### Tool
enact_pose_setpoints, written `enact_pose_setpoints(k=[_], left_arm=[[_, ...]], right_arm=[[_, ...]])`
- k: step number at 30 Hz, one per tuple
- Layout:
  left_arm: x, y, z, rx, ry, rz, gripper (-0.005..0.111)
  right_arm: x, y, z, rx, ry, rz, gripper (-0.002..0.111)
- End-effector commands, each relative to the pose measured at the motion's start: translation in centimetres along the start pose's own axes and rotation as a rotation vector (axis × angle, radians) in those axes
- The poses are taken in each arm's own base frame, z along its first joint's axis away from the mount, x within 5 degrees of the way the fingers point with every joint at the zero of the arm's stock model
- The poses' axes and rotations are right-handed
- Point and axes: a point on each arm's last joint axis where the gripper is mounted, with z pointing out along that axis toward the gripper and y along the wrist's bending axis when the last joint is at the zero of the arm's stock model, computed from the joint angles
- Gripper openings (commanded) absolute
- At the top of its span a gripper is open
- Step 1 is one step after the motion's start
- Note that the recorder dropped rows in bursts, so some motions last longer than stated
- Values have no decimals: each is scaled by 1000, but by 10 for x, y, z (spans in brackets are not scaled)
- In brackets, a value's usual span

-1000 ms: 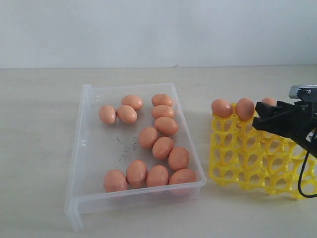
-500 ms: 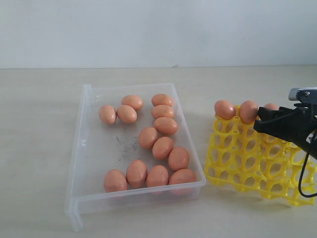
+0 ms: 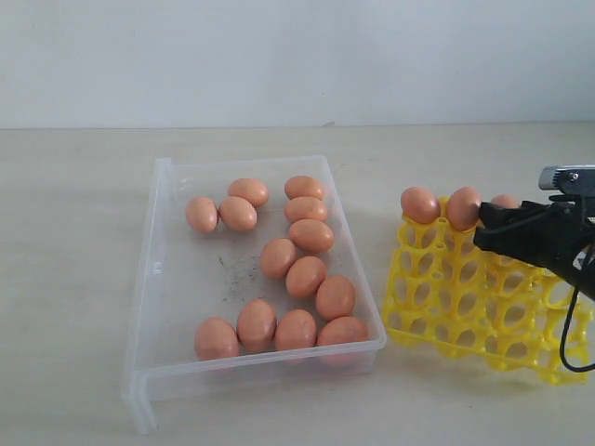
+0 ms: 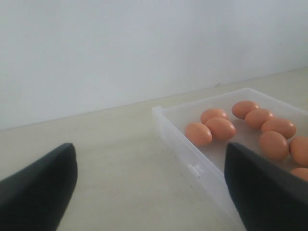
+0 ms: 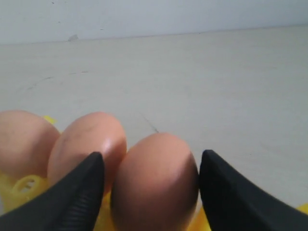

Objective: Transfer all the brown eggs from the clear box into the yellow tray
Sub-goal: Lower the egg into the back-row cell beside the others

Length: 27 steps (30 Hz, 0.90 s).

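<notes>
Several brown eggs (image 3: 306, 276) lie in the clear box (image 3: 160, 279) at the left of the middle. The yellow tray (image 3: 465, 297) sits to the right of it, with three eggs in its far row: one (image 3: 419, 203), another (image 3: 463, 206), and a third (image 3: 505, 201) partly hidden behind my right gripper (image 3: 485, 223). In the right wrist view that third egg (image 5: 156, 178) sits in a tray cup between my fingers (image 5: 82, 192), with narrow gaps on both sides. The left gripper (image 4: 151, 192) is open beside the box's wall (image 4: 192, 166), holding nothing. It is outside the exterior view.
The pale tabletop (image 3: 74, 232) runs back to a white wall (image 3: 297, 56). The right arm's black cable (image 3: 563, 344) hangs over the tray's right side. Dark scuff marks (image 3: 240, 269) show on the box floor.
The yellow tray's near left corner has slid a little toward the box. My right gripper has shifted slightly with the third egg between its fingers. The eggs in the box have not moved.
</notes>
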Motion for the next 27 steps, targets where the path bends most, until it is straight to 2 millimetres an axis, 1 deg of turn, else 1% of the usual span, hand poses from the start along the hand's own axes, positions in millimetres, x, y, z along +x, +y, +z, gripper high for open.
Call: enact_pose_setpoints(k=[1,11,13,15,18,19,23,27], left_arm=[[0,0,0,4,-8,-14,78],[0,0,0,4,-8,-14,78],[0,0,0,4,-8,-14,78],[0,0,0,4,-8,-14,78],[0,0,0,4,-8,-14,78],[0,0,0,4,-8,-14,78],[0,0,0,4,-8,-14,78],[0,0,0,4,-8,-14,78]], right_arm=[[2,-1,-1,-3,23,-7,59],[-6,1,-2,-15,-41,-10,59],[-10,1,-6,-4,-58,-13,59],[-16,1,-15,28,-119,-21,59],[-19,-1,-33,106,-126,-33,59],[-24,0,-38,119,-143,-44,59],[-38,6,-57,125,-187,-104,58],[-53,12,-76,115,-254,-65,58]])
